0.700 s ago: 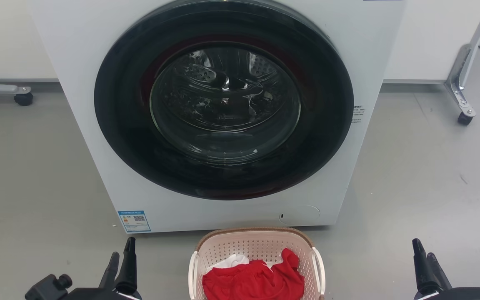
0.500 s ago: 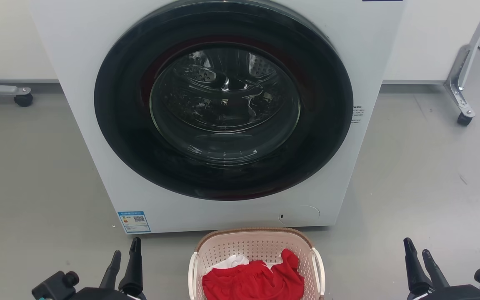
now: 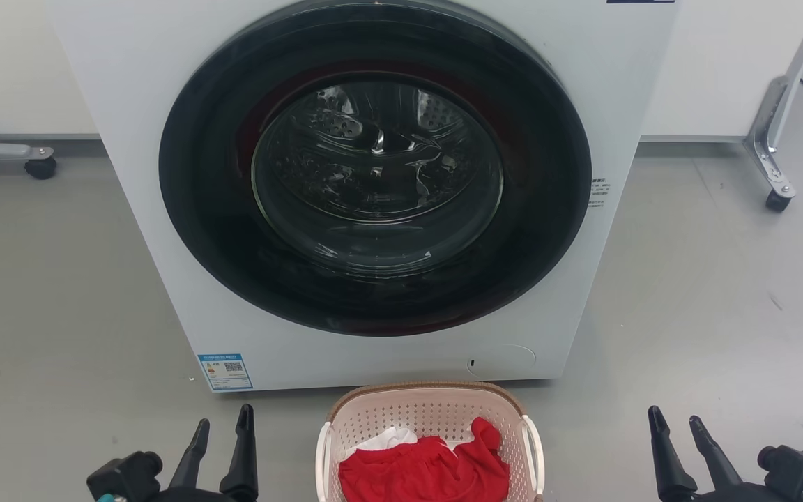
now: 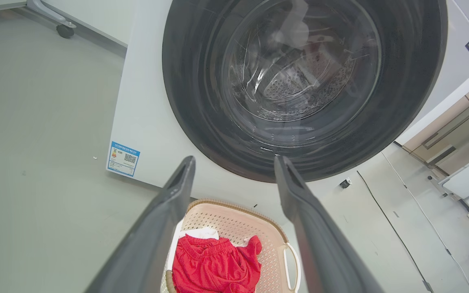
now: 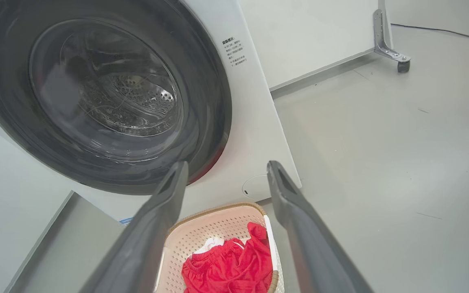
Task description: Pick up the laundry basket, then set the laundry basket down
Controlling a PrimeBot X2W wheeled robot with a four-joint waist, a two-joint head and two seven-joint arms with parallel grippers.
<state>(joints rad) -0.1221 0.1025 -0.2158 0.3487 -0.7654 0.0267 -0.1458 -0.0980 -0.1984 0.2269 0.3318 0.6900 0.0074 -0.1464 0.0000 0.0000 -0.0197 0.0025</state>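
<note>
Between our left claw (image 3: pixel 224 416) and our right claw (image 3: pixel 673 415) sits the laundry basket (image 3: pixel 429 411) on the floor (image 3: pixel 46 314). It touches neither claw and is nearer the left one. Clothes (image 3: pixel 422 470) lie inside it. Ahead of both claws, just behind the basket, stands the washing machine (image 3: pixel 373 209), its door facing us. A label (image 3: pixel 224 371) low on its front sits just ahead of our left claw. Well ahead, one wheeled leg (image 3: pixel 40 167) stands out beyond the left claw's outer side, and another wheeled leg (image 3: pixel 778 197) beyond the right claw's.
</note>
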